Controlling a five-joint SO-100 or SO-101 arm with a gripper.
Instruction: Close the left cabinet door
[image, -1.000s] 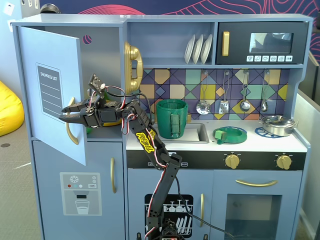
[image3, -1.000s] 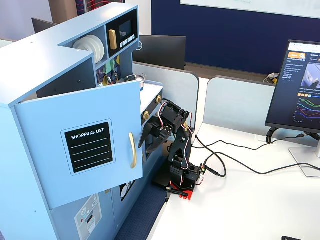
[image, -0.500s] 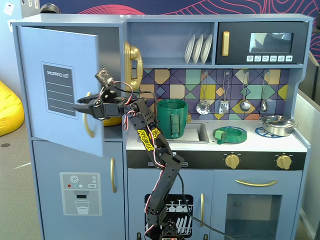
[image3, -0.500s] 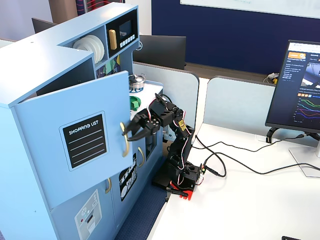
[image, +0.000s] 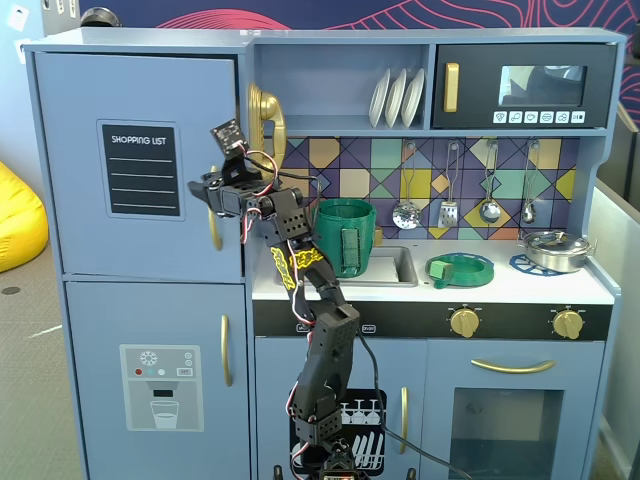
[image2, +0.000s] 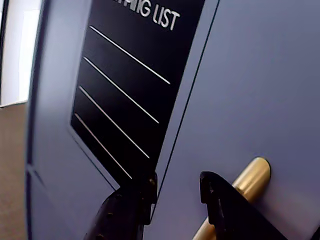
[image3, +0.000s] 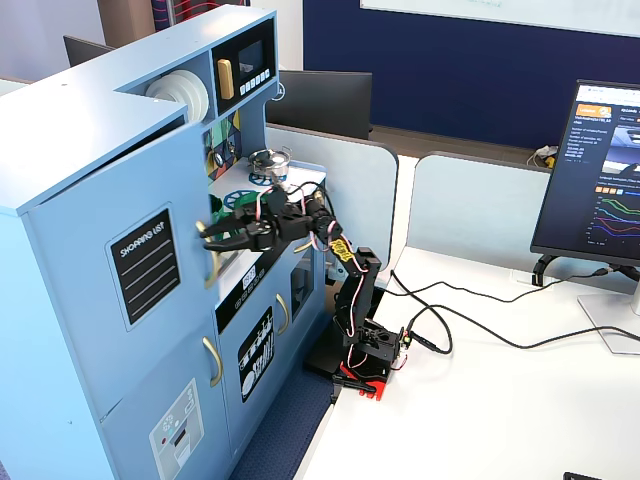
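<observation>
The left cabinet door (image: 140, 100) is light blue with a black SHOPPING LIST panel (image: 142, 168). It fills the wrist view (image2: 260, 75). In a fixed view from the side (image3: 80, 300) a thin dark gap shows at its top right edge, so it looks slightly ajar. Its gold handle (image2: 252, 177) runs down its right edge (image: 214, 232). My gripper (image: 205, 200) is open and empty, its tips close against the door face beside the handle. In the wrist view the gripper (image2: 177, 182) has one finger (image2: 220, 200) in front of the handle. It also shows from the side (image3: 206, 237).
Below is the door with the dispenser graphic (image: 160, 385). To the right are a gold wall fitting (image: 264, 122), a green pot (image: 343, 235) by the sink, and the microwave (image: 525, 85). The arm's base (image3: 365, 350) stands on a white table with cables and a monitor (image3: 600, 175).
</observation>
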